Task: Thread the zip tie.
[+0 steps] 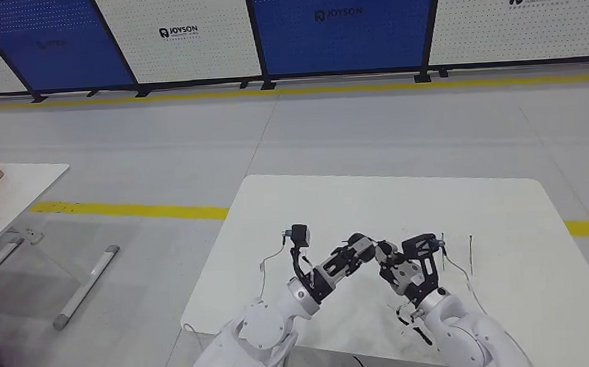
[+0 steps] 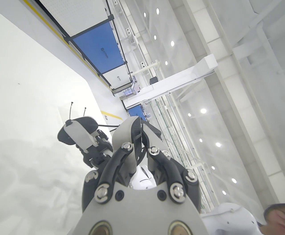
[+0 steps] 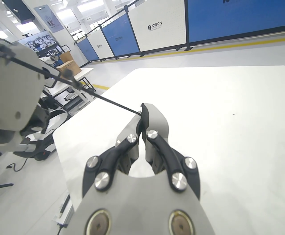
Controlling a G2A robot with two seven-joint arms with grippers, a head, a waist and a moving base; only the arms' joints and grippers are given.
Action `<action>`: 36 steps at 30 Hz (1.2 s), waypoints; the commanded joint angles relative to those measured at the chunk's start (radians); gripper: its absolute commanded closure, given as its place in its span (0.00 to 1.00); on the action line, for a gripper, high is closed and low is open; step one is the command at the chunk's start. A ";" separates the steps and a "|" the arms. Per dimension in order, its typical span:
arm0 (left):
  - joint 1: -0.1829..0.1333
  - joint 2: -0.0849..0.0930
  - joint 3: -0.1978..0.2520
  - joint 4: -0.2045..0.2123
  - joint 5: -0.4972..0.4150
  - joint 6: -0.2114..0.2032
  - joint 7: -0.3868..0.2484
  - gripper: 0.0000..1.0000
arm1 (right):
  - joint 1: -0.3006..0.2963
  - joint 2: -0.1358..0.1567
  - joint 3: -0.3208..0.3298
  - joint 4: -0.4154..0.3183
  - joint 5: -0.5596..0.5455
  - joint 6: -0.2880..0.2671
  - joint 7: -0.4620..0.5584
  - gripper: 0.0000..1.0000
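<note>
Above the near edge of the white desk (image 1: 496, 203), the robot's two arms met with a black zip tie (image 3: 106, 100) stretched in the air between them; the right fingers (image 3: 158, 118) were pressed together on one end of the strap, which ran taut and straight from their tips toward the other arm; the left fingers (image 2: 127, 133) were likewise closed, pad against pad, and the strap led up to them, so they appeared to grip its other part, though the exact point of hold was hidden. Partway along the strap, close to the left arm, sat a small dark lump (image 3: 66, 72) with a short bend of strap beside it, most likely the tie's head with a loop at it; whether the tail had passed through it could not be told. Two spare ties (image 2: 70, 110) lay flat on the desk beyond the arms, apart from both. The step in hand looked to be the threading itself, or the pull that follows it. The next move would call for the left arm to hold the head steady while the right drew the tail along its own line, with a firm pinch and no twist; a sideways tug could slip the thin strap out of either grip.
</note>
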 commanded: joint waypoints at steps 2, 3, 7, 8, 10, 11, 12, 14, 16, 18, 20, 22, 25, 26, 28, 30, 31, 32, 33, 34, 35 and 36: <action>0.004 0.001 -0.001 -0.007 0.003 -0.001 -0.001 1.00 | 0.001 0.000 0.000 0.003 0.000 0.000 -0.001 1.00; 0.005 0.001 -0.001 -0.009 0.004 -0.001 -0.001 1.00 | 0.001 0.000 0.000 0.003 -0.001 0.001 -0.001 1.00; 0.008 0.002 -0.003 -0.012 0.004 0.000 0.001 1.00 | -0.001 0.000 -0.002 0.000 -0.005 0.002 -0.004 1.00; 0.009 0.002 -0.003 -0.011 0.003 0.001 0.003 1.00 | 0.000 0.000 -0.001 -0.001 -0.006 0.002 -0.004 1.00; 0.008 0.002 -0.005 -0.008 0.003 0.002 0.011 1.00 | -0.001 0.000 -0.001 -0.002 -0.002 0.002 -0.004 1.00; 0.008 0.001 -0.007 -0.005 0.003 0.002 0.018 1.00 | -0.001 0.001 0.000 -0.002 0.001 0.001 -0.003 0.58; 0.006 0.001 -0.009 0.000 0.006 0.003 0.031 1.00 | -0.001 0.001 0.001 -0.003 0.004 -0.002 0.000 0.13; 0.003 -0.001 -0.010 0.009 0.006 0.002 0.051 1.00 | -0.002 0.001 0.007 -0.006 0.012 -0.001 -0.006 0.00; -0.002 -0.003 -0.011 0.020 -0.011 -0.003 0.063 1.00 | -0.005 0.001 0.017 -0.010 0.034 -0.002 -0.019 0.00; -0.007 -0.005 -0.014 0.029 -0.026 -0.012 0.075 1.00 | -0.010 0.002 0.028 -0.017 0.051 -0.005 -0.032 0.00; -0.011 -0.006 -0.018 0.039 -0.037 -0.021 0.086 1.00 | -0.020 0.004 0.044 -0.028 0.074 -0.009 -0.045 0.00; -0.012 -0.006 -0.031 0.048 -0.044 -0.030 0.107 1.00 | -0.033 0.006 0.076 -0.047 0.121 -0.017 -0.064 0.00; -0.007 -0.006 -0.048 0.061 -0.053 -0.039 0.121 1.00 | -0.061 0.012 0.137 -0.074 0.208 -0.042 -0.097 0.00; -0.004 -0.005 -0.057 0.066 -0.056 -0.041 0.125 1.00 | -0.075 0.015 0.170 -0.083 0.250 -0.058 -0.110 0.00; 0.002 -0.003 -0.073 0.073 -0.064 -0.041 0.132 1.00 | -0.098 0.019 0.218 -0.096 0.325 -0.086 -0.127 0.00; 0.010 -0.002 -0.090 0.078 -0.066 -0.037 0.144 1.00 | -0.124 0.023 0.270 -0.102 0.394 -0.111 -0.138 0.00; 0.011 -0.001 -0.099 0.082 -0.052 -0.032 0.161 1.00 | -0.134 0.025 0.288 -0.101 0.425 -0.119 -0.138 0.00; 0.013 -0.001 -0.100 0.086 -0.041 -0.023 0.169 1.00 | -0.141 0.027 0.305 -0.099 0.436 -0.112 -0.135 0.00; 0.013 -0.001 -0.100 0.086 -0.041 -0.023 0.169 1.00 | -0.141 0.027 0.305 -0.099 0.436 -0.112 -0.135 0.00; 0.013 -0.001 -0.100 0.086 -0.041 -0.023 0.169 1.00 | -0.141 0.027 0.305 -0.099 0.436 -0.112 -0.135 0.00; 0.013 -0.001 -0.100 0.086 -0.041 -0.023 0.169 1.00 | -0.141 0.027 0.305 -0.099 0.436 -0.112 -0.135 0.00; 0.013 -0.001 -0.100 0.086 -0.041 -0.023 0.169 1.00 | -0.141 0.027 0.305 -0.099 0.436 -0.112 -0.135 0.00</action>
